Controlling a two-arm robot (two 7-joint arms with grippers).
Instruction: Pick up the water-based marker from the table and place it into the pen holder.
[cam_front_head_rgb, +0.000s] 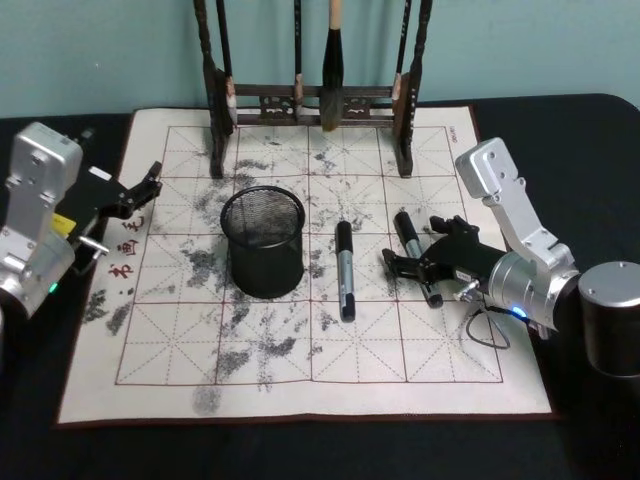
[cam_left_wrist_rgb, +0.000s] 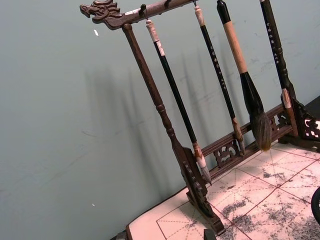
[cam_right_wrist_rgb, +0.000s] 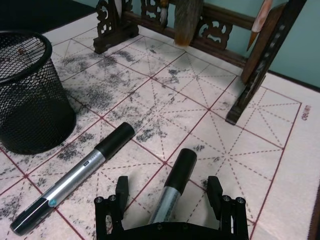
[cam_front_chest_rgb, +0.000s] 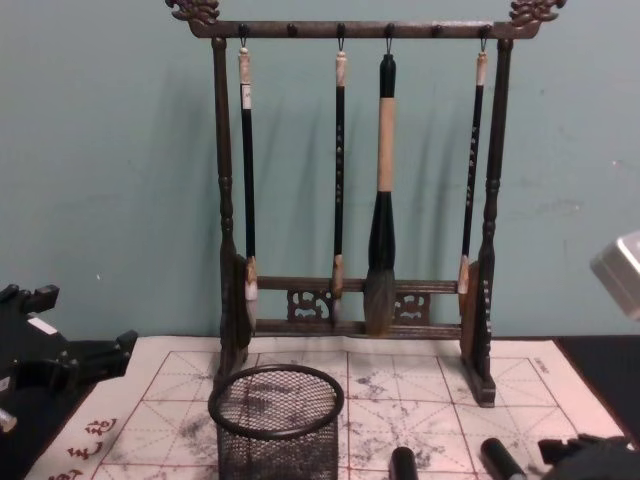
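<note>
Two grey water-based markers with black caps lie on the ink-stained mat. One marker (cam_front_head_rgb: 345, 270) (cam_right_wrist_rgb: 75, 177) rests in the middle of the mat, just right of the pen holder. My right gripper (cam_front_head_rgb: 412, 245) (cam_right_wrist_rgb: 168, 192) stands open low over the other marker (cam_front_head_rgb: 405, 225) (cam_right_wrist_rgb: 175, 180), one finger on each side and neither touching it. The pen holder (cam_front_head_rgb: 263, 243) (cam_right_wrist_rgb: 30, 95) (cam_front_chest_rgb: 277, 425), a black mesh cup, stands upright and holds nothing. At the mat's left edge sits my left gripper (cam_front_head_rgb: 145, 185), open with nothing in it.
A tall dark wooden brush rack (cam_front_head_rgb: 310, 100) (cam_front_chest_rgb: 350, 200) with several hanging brushes stands at the back of the mat (cam_front_head_rgb: 300, 380). A black cylinder with a grey top (cam_front_head_rgb: 610, 320) off the mat's right edge is part of my right arm.
</note>
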